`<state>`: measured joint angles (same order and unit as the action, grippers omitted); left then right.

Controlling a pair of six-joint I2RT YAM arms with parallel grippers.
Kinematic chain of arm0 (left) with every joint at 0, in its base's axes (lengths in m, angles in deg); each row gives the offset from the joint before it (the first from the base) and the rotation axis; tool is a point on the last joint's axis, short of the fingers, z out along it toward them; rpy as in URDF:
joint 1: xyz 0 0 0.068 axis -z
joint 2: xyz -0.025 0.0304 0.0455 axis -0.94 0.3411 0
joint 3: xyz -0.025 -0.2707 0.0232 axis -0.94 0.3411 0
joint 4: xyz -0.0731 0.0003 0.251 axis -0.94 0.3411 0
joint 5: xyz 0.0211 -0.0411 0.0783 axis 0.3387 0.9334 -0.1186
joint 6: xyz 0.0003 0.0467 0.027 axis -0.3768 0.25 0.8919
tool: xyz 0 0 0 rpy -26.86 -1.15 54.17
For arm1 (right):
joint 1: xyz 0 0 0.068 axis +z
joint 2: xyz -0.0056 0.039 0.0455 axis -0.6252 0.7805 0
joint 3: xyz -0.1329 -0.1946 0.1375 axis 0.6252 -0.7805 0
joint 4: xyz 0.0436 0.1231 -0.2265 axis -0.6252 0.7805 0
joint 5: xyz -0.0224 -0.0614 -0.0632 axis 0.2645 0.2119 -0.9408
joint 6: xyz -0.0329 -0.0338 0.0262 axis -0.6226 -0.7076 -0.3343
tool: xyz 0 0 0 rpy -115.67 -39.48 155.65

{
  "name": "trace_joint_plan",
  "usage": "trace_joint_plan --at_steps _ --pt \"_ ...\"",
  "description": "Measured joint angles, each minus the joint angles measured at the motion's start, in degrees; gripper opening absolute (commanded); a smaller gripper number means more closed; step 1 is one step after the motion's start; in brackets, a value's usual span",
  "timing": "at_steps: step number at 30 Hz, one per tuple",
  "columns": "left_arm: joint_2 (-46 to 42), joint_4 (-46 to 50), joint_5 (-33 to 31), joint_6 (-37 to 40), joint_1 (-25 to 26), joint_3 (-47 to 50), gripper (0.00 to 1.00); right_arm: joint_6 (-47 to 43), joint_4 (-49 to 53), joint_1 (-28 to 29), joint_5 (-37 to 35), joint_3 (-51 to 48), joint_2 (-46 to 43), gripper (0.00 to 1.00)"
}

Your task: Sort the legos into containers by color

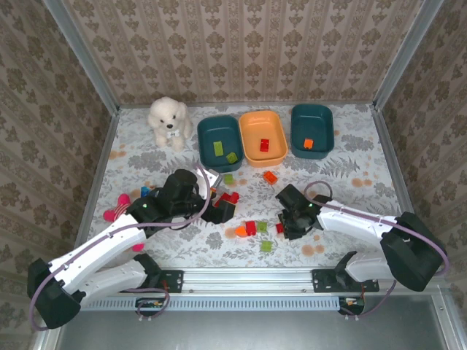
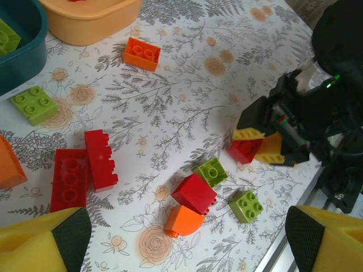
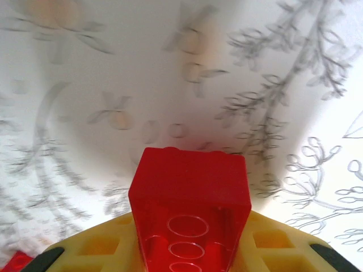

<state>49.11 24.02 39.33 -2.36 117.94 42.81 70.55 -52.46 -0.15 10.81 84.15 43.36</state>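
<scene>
While the left gripper (image 2: pixel 184 235) is hanging with its jaws spread wide and empty above the loose legos, the right gripper (image 3: pixel 190 243) is clamping a red brick (image 3: pixel 190 192) between its two yellow fingers (image 3: pixel 96 249). The brick is sitting squarely in the middle of the jaws. Its flanks are touching both fingers and its far end is sticking out past the fingertips toward the flowered tabletop (image 3: pixel 113 85). Whether it is resting on that surface or hanging just clear of it, I cannot tell. From the left wrist, the same brick is showing pinched between the yellow pads, just right of a lime green brick (image 2: pixel 212 171).

Ahead of the left gripper's open jaws, a red cube (image 2: pixel 194 192) is lying against an orange rounded piece (image 2: pixel 184 220), with a second lime green brick (image 2: pixel 247 205) just beside them. Two long red bricks (image 2: pixel 71 178) are lying side by side nearer the left finger.

At the far end of the table, three containers are standing in a row, well apart from both grippers. The left teal bin (image 1: pixel 211 131) is holding two lime green pieces (image 1: pixel 217 149), the orange bin (image 1: pixel 255 127) is holding a red piece (image 1: pixel 264 144), and the right teal bin (image 1: pixel 314 120) is holding an orange piece (image 1: pixel 308 144).
</scene>
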Motion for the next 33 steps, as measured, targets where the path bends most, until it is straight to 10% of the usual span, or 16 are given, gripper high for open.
trace_joint_plan --at_steps 17,33 --pt "22.38 -3.82 0.72 -8.63 -15.61 -19.69 0.93 -61.33 20.17 -13.05 -10.19 69.44 42.29 0.32" --pt "26.62 -4.13 0.7 -8.66 -15.78 -22.14 0.93 -71.54 32.52 -17.4 -13.11 90.42 64.08 0.51"
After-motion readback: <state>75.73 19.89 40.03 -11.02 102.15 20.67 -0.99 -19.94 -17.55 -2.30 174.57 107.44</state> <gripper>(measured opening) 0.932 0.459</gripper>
